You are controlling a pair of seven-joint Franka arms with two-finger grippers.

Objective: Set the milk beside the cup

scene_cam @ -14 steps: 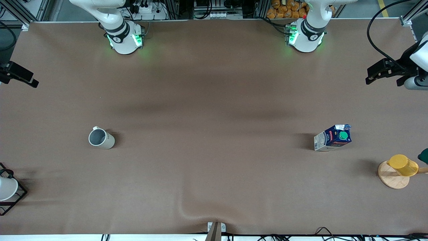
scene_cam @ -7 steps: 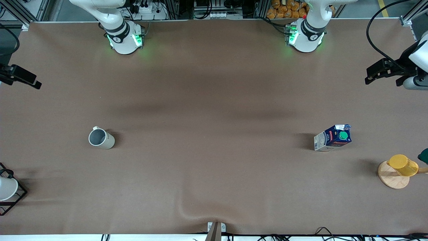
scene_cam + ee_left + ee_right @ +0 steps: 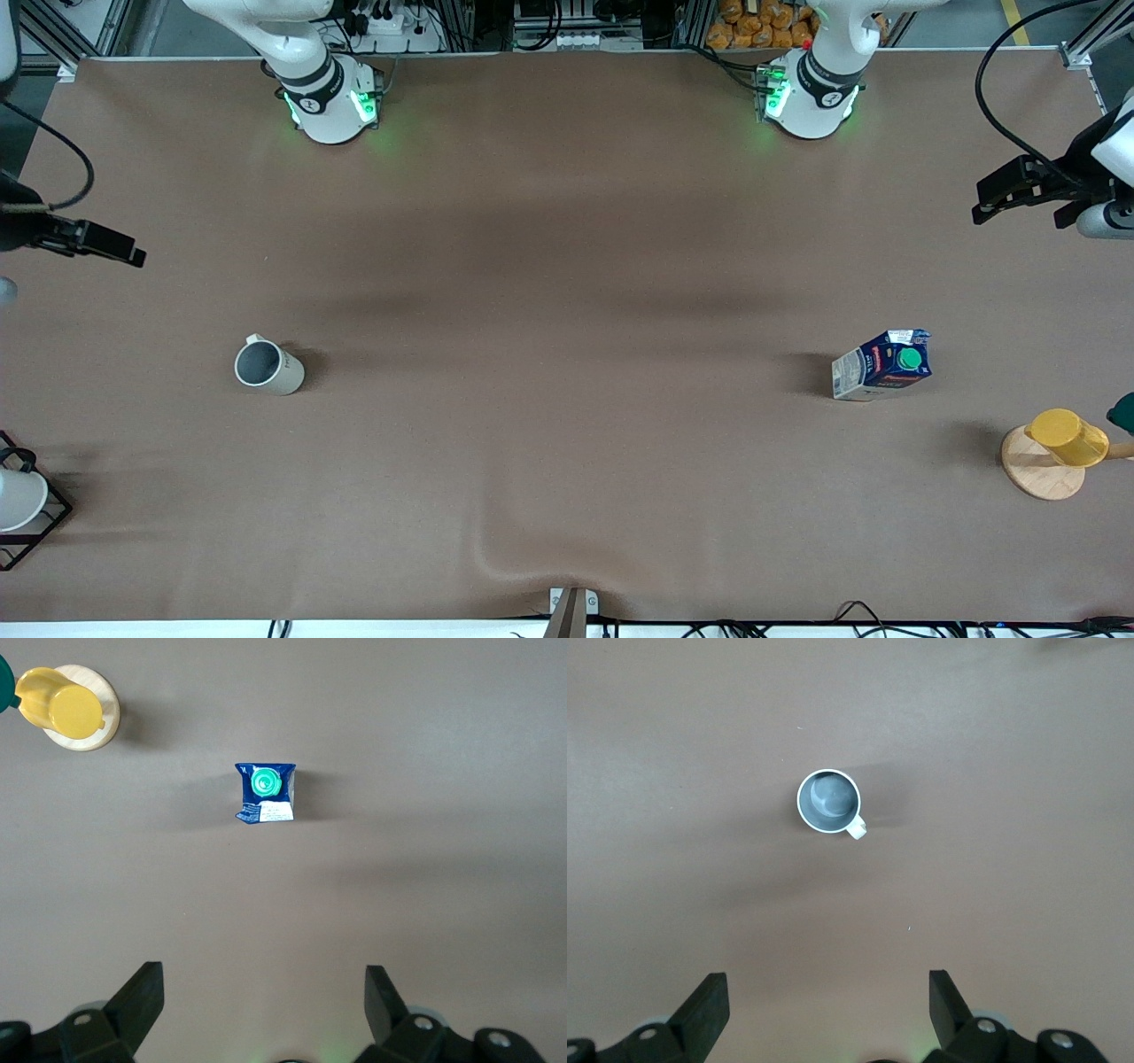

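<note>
The milk (image 3: 881, 365), a dark blue carton with a green cap, stands upright toward the left arm's end of the table. In the left wrist view, the milk (image 3: 266, 791) shows from above. The cup (image 3: 267, 367), an off-white mug with a grey inside, stands upright toward the right arm's end, far from the milk. My left gripper (image 3: 1019, 190) hangs high over the table's edge at its own end, open (image 3: 264, 992) and empty. High over the table's other end my right gripper (image 3: 106, 244) is open (image 3: 828, 997) too, with the cup (image 3: 829, 801) below it.
A yellow cup (image 3: 1067, 436) hangs on a round-based wooden mug stand near the milk, at the table's edge. A white vessel in a black wire frame (image 3: 18, 501) stands at the right arm's end. The brown cover has a wrinkle (image 3: 514, 554) near the front camera.
My right gripper has drifted in over the table from its end, toward the cup. The left gripper has barely shifted. Milk and cup have not moved.
</note>
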